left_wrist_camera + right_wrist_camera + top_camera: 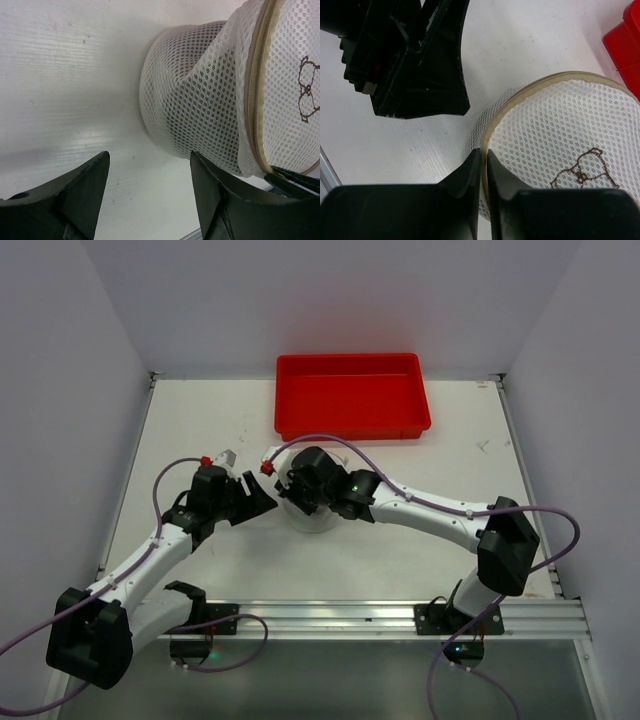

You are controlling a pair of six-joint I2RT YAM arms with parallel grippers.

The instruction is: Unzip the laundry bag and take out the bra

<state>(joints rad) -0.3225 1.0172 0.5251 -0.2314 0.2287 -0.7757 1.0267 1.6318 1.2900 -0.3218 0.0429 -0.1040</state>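
Observation:
The laundry bag (312,520) is a round white mesh case with a tan zipper band and a small bra icon, lying mid-table. In the right wrist view my right gripper (484,152) is shut on the zipper band at the rim of the bag (560,135). My left gripper (150,160) is open and empty, just left of the bag (200,100) and not touching it. In the top view the left gripper (262,498) and right gripper (300,492) have a gap between them. The bra is hidden; only a faint dark shade shows through the mesh.
A red rectangular tray (352,395) stands behind the bag at the table's far side; its corner shows in the right wrist view (625,50). An aluminium rail (330,615) runs along the near edge. Walls close in left and right.

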